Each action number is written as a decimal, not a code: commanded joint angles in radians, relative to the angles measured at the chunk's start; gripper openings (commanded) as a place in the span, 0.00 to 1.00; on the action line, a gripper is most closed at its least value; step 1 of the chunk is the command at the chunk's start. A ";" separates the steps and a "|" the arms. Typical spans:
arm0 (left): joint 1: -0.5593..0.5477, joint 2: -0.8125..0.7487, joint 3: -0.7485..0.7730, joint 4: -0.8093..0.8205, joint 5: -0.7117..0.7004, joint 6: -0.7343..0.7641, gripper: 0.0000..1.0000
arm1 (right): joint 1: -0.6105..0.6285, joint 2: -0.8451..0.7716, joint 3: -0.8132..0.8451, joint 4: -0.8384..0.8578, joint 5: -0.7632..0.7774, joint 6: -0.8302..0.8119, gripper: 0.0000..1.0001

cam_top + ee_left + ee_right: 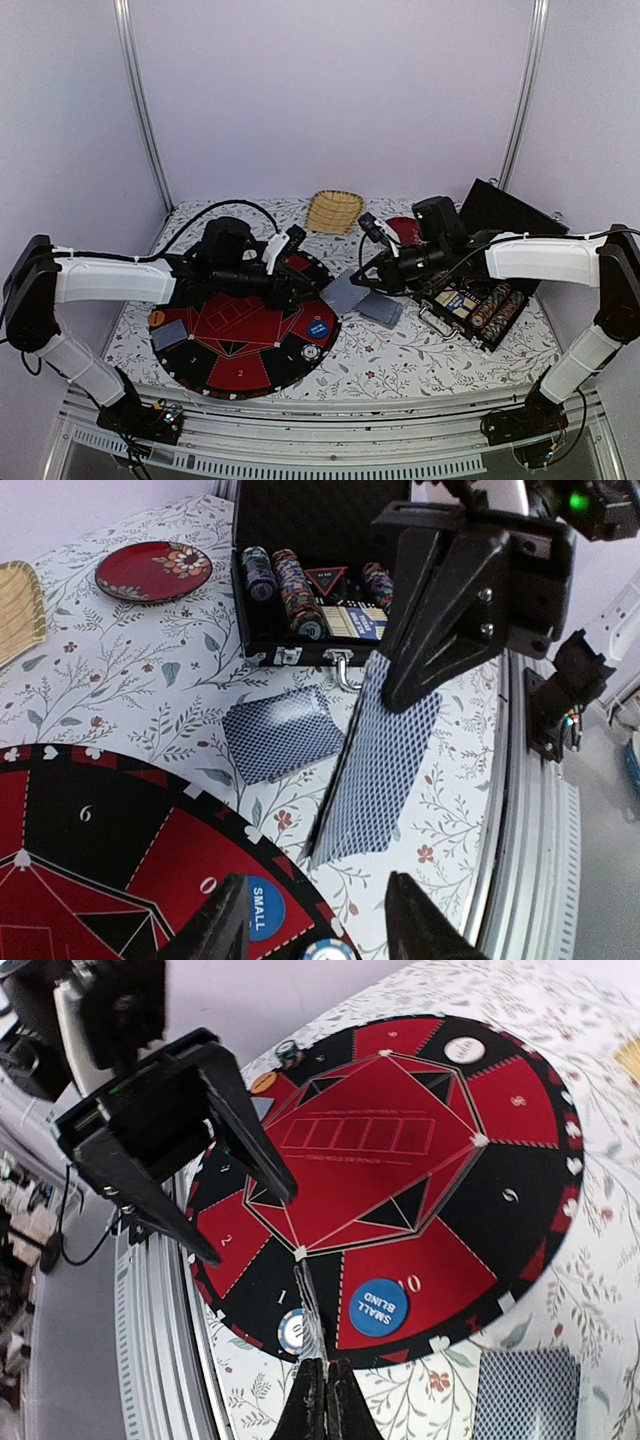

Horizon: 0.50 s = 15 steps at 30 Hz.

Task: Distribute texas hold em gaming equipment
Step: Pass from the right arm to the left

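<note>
Left wrist shows card [378,770] back; right wrist, only edge.

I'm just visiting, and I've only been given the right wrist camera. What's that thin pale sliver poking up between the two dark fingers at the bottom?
Observer: It's a playing card that you are seeing edge-on. The left wrist camera shows its blue criss-cross back, pinched by the right gripper.
Operator: Is there a box for all this stuff?
Observer: Yes, an open black case sits on the right side of the table, with rows of chips standing in it.
Operator: Anything else I'm missing?
Observer: A round dark-red plate lies at the back of the table, left of the case in the overhead view.
</note>
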 commanded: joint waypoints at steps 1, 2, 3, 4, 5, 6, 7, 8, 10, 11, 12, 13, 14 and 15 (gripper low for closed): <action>-0.006 0.044 0.040 0.082 -0.038 -0.024 0.49 | -0.025 -0.048 -0.063 0.163 0.019 0.147 0.02; -0.007 0.054 0.048 0.077 -0.043 -0.025 0.50 | -0.026 -0.048 -0.064 0.166 0.026 0.155 0.02; -0.007 0.056 0.053 0.070 -0.061 -0.030 0.50 | -0.026 -0.048 -0.067 0.170 0.035 0.160 0.02; -0.007 0.050 0.051 0.076 -0.080 -0.035 0.49 | -0.027 -0.051 -0.071 0.173 0.042 0.168 0.02; -0.006 0.034 0.040 0.094 -0.093 -0.041 0.46 | -0.029 -0.055 -0.077 0.179 0.050 0.172 0.02; -0.004 0.007 0.023 0.125 -0.097 -0.046 0.44 | -0.032 -0.060 -0.085 0.190 0.055 0.180 0.02; -0.002 -0.015 0.001 0.164 -0.081 -0.055 0.41 | -0.035 -0.065 -0.093 0.209 0.057 0.196 0.02; 0.000 -0.031 -0.025 0.205 -0.061 -0.074 0.40 | -0.037 -0.072 -0.103 0.228 0.055 0.211 0.02; 0.003 -0.034 -0.071 0.280 -0.020 -0.124 0.44 | -0.037 -0.086 -0.124 0.284 0.036 0.247 0.02; 0.007 -0.025 -0.092 0.324 -0.017 -0.154 0.53 | -0.037 -0.091 -0.133 0.311 0.031 0.273 0.02; 0.013 -0.009 -0.110 0.358 -0.024 -0.185 0.60 | -0.036 -0.093 -0.141 0.337 0.027 0.298 0.02; 0.026 0.010 -0.126 0.392 -0.029 -0.222 0.66 | -0.037 -0.093 -0.149 0.358 0.028 0.316 0.02; 0.037 0.032 -0.137 0.434 -0.025 -0.259 0.70 | -0.036 -0.089 -0.155 0.379 0.022 0.346 0.02; 0.045 0.058 -0.141 0.469 -0.009 -0.289 0.73 | -0.036 -0.080 -0.159 0.394 0.013 0.359 0.02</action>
